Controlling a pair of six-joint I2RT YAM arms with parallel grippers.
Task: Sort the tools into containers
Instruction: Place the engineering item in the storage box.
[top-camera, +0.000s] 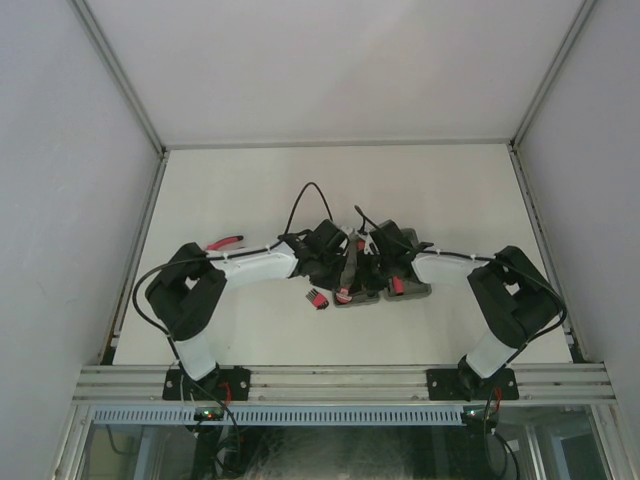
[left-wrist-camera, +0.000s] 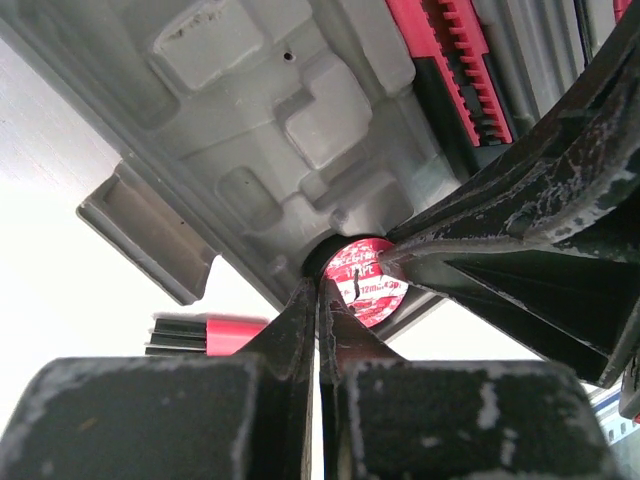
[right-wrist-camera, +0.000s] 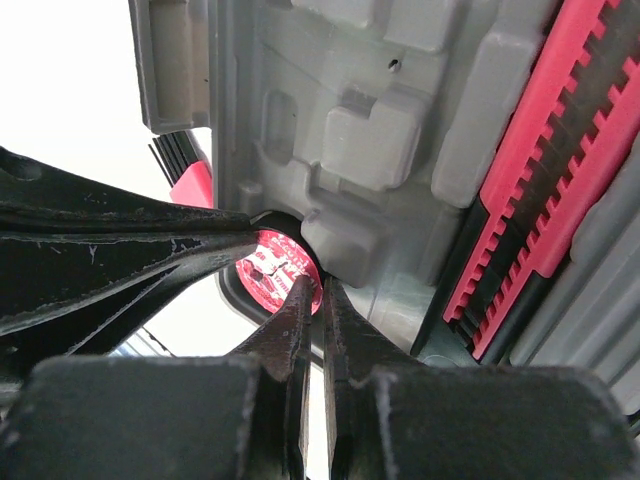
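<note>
the pale table (top-camera: 430, 190) carries a grey tool case (top-camera: 412, 292) lying open near its middle, toward the near edge. a small red-and-black tool (top-camera: 317, 298) lies on the tabletop just beside the case's left end. red-handled pliers (top-camera: 224, 242) lie well to the left of the case, slightly farther back.

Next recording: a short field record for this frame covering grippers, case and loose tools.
left gripper: shut, tips at the round red disc
right gripper: shut, tips at the same disc
disc: sits in a round recess near the edge of the case
case: grey, open, red toothed holder seated inside
loose tools: red-handled pliers by the left arm; small red-black tool beside the case
</note>
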